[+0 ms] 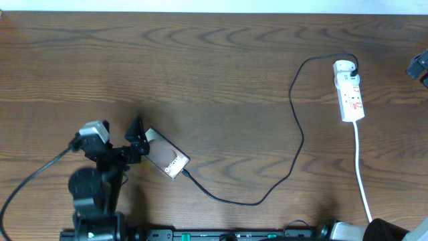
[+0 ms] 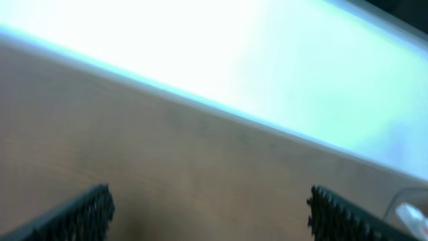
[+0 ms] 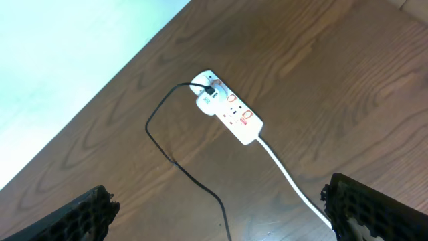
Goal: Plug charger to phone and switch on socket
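Note:
The phone [image 1: 167,156] lies flat and slanted at the lower left of the table. The black charger cable [image 1: 294,110] runs from the phone's lower right end in a wide loop to the white plug adapter [image 1: 344,67] in the top of the socket strip [image 1: 352,99]. The cable tip sits at the phone's end. My left gripper [image 1: 138,139] is open beside the phone's left end, and the left wrist view [image 2: 210,207] shows only blurred table between its fingers. My right gripper [image 3: 217,197] is open and empty, well away from the socket strip [image 3: 234,118], above the cable [image 3: 167,150].
The strip's thick white cord [image 1: 361,174] runs down to the front right edge. A dark part of the right arm [image 1: 419,65] shows at the right edge, beside the strip. The table's far edge [image 1: 214,13] is a pale band.

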